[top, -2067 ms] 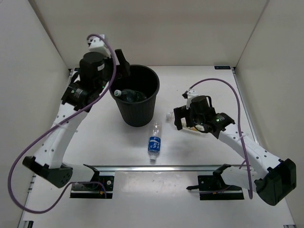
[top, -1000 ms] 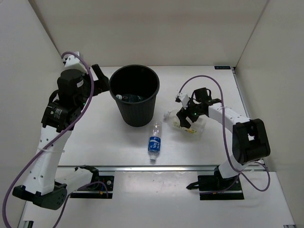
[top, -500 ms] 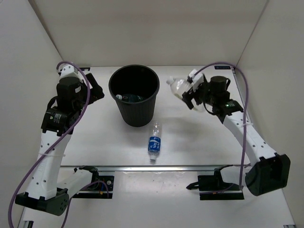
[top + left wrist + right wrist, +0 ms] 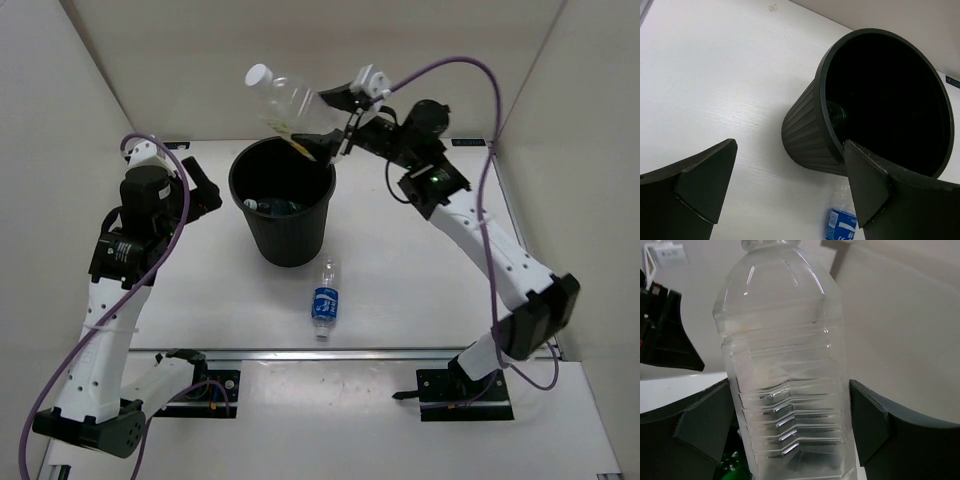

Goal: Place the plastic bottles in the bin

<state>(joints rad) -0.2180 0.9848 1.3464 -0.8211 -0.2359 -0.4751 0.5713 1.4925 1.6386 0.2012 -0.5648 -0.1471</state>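
Logged right gripper [image 4: 328,125] as clamped on yellow-labelled bottle [image 4: 285,100], with jaws nearly fully apart and pressed against both sides of its lower body. Cap end pointing away from the fingers, up and left in the top view. Bottle held tilted in the air, with bin [image 4: 285,245] below the fingertips and the bottle's base over the far rim in that view. From the right wrist: clear ribbed body filling the gap between the fingers [image 4: 700,430], with a scrap of green below.

Noted left gripper [image 4: 790,187] spread fully wide, with nothing between the fingers and nothing touched. Bin just ahead and to its right, not touching.

Inside the bin: green bottle [image 4: 275,205], lying low.

On table [image 4: 420,290]: blue-labelled bottle [image 4: 324,300] lying flat, nearer the arm bases than the bin, well apart from both grippers.
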